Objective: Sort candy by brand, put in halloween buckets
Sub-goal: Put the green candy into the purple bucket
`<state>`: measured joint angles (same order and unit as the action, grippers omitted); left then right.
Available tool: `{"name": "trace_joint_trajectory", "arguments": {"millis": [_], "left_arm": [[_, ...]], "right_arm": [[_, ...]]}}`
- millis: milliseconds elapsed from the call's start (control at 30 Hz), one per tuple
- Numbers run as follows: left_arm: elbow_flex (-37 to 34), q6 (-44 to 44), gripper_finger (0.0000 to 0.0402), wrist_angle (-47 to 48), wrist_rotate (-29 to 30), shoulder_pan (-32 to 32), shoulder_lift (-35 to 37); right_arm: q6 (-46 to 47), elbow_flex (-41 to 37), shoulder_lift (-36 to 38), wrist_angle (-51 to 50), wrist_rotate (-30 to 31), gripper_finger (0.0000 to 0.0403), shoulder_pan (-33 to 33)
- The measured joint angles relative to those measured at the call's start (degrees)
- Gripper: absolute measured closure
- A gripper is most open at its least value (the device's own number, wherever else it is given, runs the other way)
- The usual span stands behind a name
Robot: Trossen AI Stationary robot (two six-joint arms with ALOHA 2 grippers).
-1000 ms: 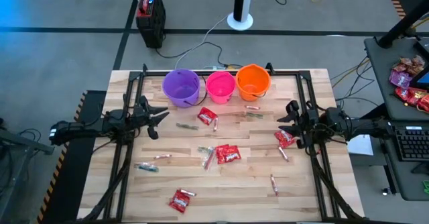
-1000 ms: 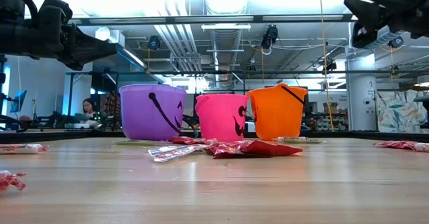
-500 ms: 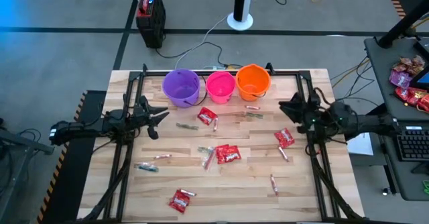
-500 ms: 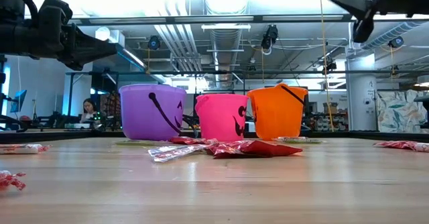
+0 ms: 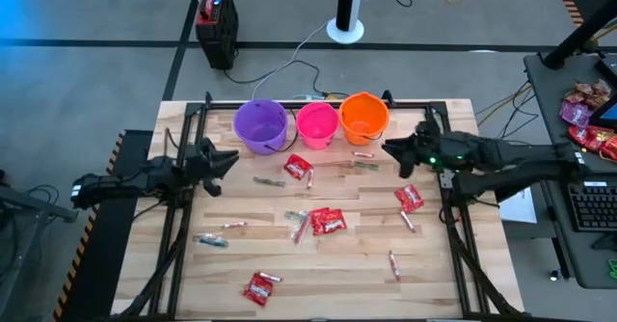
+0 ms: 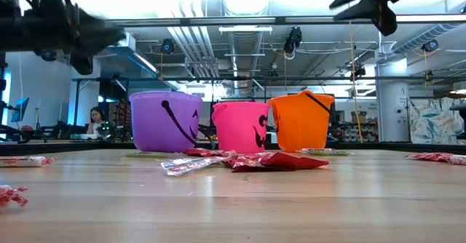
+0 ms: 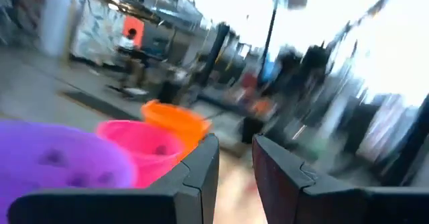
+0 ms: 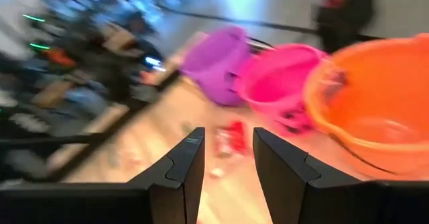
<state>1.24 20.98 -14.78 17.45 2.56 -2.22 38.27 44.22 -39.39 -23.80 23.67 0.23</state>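
Note:
Three halloween buckets stand in a row at the table's far edge: purple (image 5: 260, 124), pink (image 5: 317, 124) and orange (image 5: 363, 117). Candy lies scattered on the wood: red packets (image 5: 328, 221) (image 5: 297, 167) (image 5: 410, 199), pink-white sticks (image 5: 393, 264) and greenish sticks (image 5: 262, 180). My left gripper (image 5: 229, 156) hovers at the table's left side, pointing toward the buckets, open with nothing between its fingers (image 7: 201, 174). My right gripper (image 5: 388, 148) hangs high at the right, just near of the orange bucket, open and holding nothing (image 8: 226, 163).
Black frame rails (image 5: 183, 216) run along the table's left, right and far sides. A side desk at the right carries a heap of red and pink wrappers (image 5: 588, 120) and a keyboard (image 5: 588, 206). A person (image 6: 95, 116) sits far behind the table.
My right gripper has risen and gone toward the table's left and far edge, close to the orange bucket, rolling and tipping its wrist on the way. My left gripper has rolled about its own axis while staying almost in place. No candy has moved.

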Motion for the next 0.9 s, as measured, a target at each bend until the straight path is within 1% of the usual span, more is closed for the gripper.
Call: {"name": "trace_joint_trajectory", "arguments": {"millis": [100, 167, 267, 400, 533, 667, 733, 800, 900], "left_arm": [[0.01, 13.42, 0.0326, -4.72, 0.03, 0.01, 0.0], [0.01, 19.62, 0.0326, -5.39, 0.05, 0.01, 0.0], [0.01, 23.85, 0.0326, -5.35, 0.05, 0.01, 0.0], [0.01, 29.09, 0.0326, -5.66, 0.05, 0.03, 0.01], [0.01, 30.78, 0.0326, -5.69, -0.9, 0.01, -0.11], [1.4, 32.0, 0.0326, -5.23, -4.41, -0.01, -0.75], [4.74, 31.89, 0.0327, -3.48, -7.86, -0.22, -2.63], [9.74, 29.78, 0.0327, -0.02, -9.53, -0.64, -5.7], [19.32, 25.21, 0.0327, 10.39, -10.51, -1.44, -13.3]], "right_arm": [[0.23, 3.48, -3.04, -5.19, 0.8, 0.0284, 0.0], [0.18, 5.42, -4.73, -7.49, 0.81, 0.0284, 0.0], [0.8, 7.46, -7.26, -11.0, 0.8, 0.0284, 0.0], [0.73, 8.84, -10.17, -11.8, 0.34, 0.0284, 0.0], [0.76, 10.14, -13.01, -11.22, 0.34, 0.0284, 0.0], [0.72, 12.09, -16.3, -10.64, 0.35, 0.0284, 0.0], [-0.61, 13.01, -17.89, -10.66, 0.34, 0.0284, 0.0], [-3.27, 14.03, -19.51, -11.07, -0.2, 0.0284, 0.0], [-8.84, 16.5, -21.47, -14.33, -0.33, 0.0284, -0.02]]}}
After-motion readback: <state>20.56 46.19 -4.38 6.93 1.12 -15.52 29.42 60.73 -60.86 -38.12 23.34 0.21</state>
